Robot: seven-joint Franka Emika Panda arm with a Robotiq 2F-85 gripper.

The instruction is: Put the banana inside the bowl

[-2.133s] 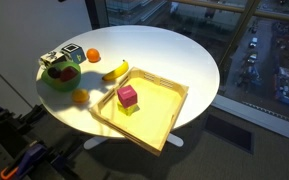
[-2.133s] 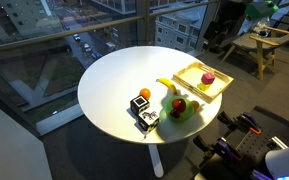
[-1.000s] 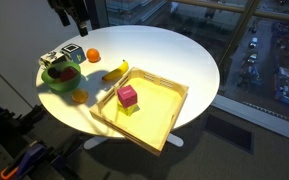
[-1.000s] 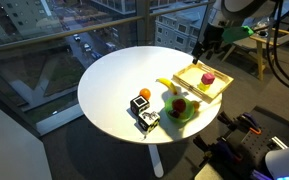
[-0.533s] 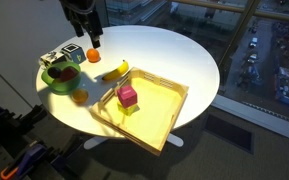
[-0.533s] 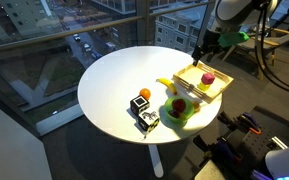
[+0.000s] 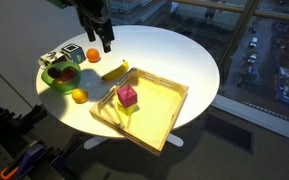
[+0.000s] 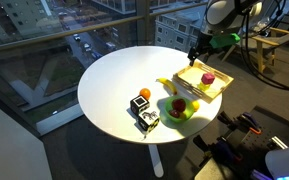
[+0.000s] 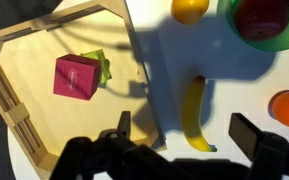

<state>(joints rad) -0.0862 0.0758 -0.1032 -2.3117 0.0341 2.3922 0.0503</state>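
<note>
Gripper (image 7: pixel 106 40) hangs over the white table (image 7: pixel 174 55), above the banana (image 7: pixel 117 71) and not touching it. Wrist view: jaws wide apart, nothing between them but air, one finger (image 9: pixel 121 125) over the tray edge and the other (image 9: pixel 249 135) on the far side of the banana (image 9: pixel 195 112), which lies lengthwise in the gap. The banana is flat on the table, not in the bowl, between the green bowl (image 7: pixel 61 73) and the yellow wooden tray (image 7: pixel 159 125), just beside the tray's rim. The bowl (image 9: pixel 274 38) holds a red apple (image 9: pixel 259 12). One orange (image 7: pixel 92 55) sits near the bowl on the far side, another (image 7: pixel 80 96) at the table edge by the tray. A pink block (image 9: pixel 76 77) is inside the tray. The second exterior view shows the same layout: gripper (image 8: pixel 197 52) over the tray end, banana (image 8: pixel 165 83) beside the bowl (image 8: pixel 179 108).
</note>
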